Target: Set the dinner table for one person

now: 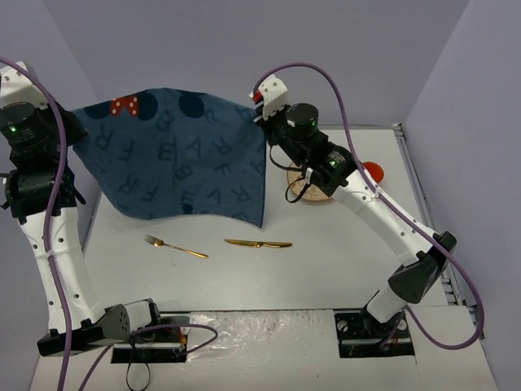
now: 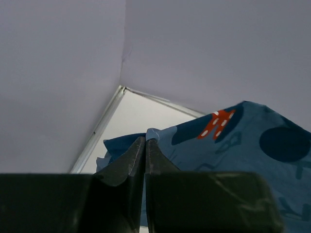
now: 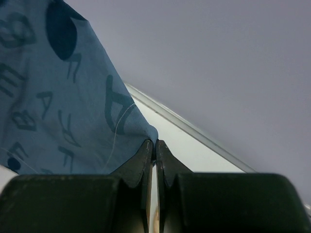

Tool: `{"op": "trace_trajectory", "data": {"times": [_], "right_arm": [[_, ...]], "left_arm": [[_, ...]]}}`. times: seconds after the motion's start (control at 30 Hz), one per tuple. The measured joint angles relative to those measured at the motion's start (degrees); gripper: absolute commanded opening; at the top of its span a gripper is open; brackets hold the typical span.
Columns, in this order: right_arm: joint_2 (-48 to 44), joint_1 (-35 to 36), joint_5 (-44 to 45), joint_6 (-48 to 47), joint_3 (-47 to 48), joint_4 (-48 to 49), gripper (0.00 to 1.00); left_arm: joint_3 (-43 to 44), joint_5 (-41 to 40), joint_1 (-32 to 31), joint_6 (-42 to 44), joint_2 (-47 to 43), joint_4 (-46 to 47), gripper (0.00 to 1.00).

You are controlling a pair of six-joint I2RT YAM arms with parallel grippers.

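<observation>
Arms, two, both lifted over the far half of the worktop (image 1: 326,269). Left arm (image 1: 57,244) rises steeply from its near-left base. Left gripper (image 2: 146,141) is clamped tight on the far-left corner of a dark blue lettered placemat (image 1: 179,163). Right arm (image 1: 391,232) reaches from its near-right base toward the far centre. Right gripper (image 3: 154,143) is pinched on the cloth's far-right corner. Placemat hangs spread between the two grippers; contact of its lower edge with the worktop cannot be told. Worktop lies below both grippers. Gold fork (image 1: 175,247) and gold knife (image 1: 258,243) lie on it nearer than the cloth, well apart. Round wooden disc (image 1: 319,195) and a red object (image 1: 373,171) sit at far right.
</observation>
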Motion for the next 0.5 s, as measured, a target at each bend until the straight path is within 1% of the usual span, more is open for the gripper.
{"op": "trace_trajectory", "data": {"times": [0.23, 0.5], "right_arm": [[-1.1, -4.7, 3.2, -1.4, 0.1, -0.6, 0.00], [-2.1, -6.6, 3.1, -1.6, -1.4, -0.3, 0.00]], "left_arm": [[0.6, -3.9, 0.0, 3.6, 2.2, 4.1, 0.00], [0.2, -6.9, 0.0, 6.7, 6.6, 6.3, 0.00]]}}
